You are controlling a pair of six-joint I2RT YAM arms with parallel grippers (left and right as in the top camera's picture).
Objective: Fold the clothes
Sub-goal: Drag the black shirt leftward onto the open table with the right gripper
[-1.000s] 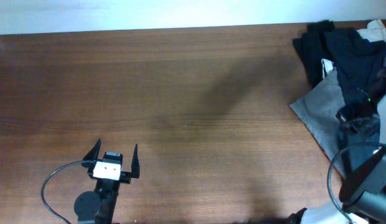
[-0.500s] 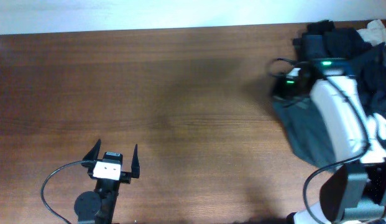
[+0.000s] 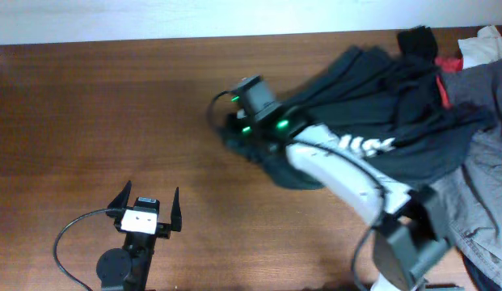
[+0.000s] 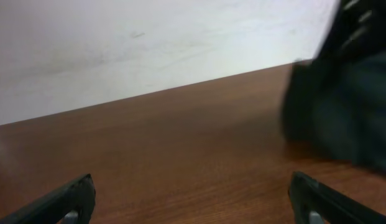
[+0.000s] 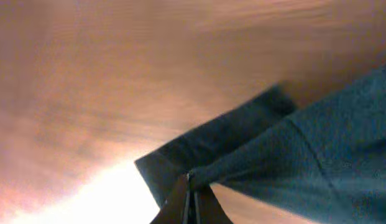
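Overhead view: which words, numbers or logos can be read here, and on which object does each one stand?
White print on the dark garment: a few characters, too blurred to read.
White patch on the left gripper: no text legible.
Wrist views: nothing written.

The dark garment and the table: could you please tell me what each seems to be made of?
The dark garment looks like soft matte cloth, perhaps a cotton knit: it drapes in loose folds with no shine. The table looks like wood or wood-grain laminate, smooth with slight sheen: long brown grain streaks; which one, I cannot tell.
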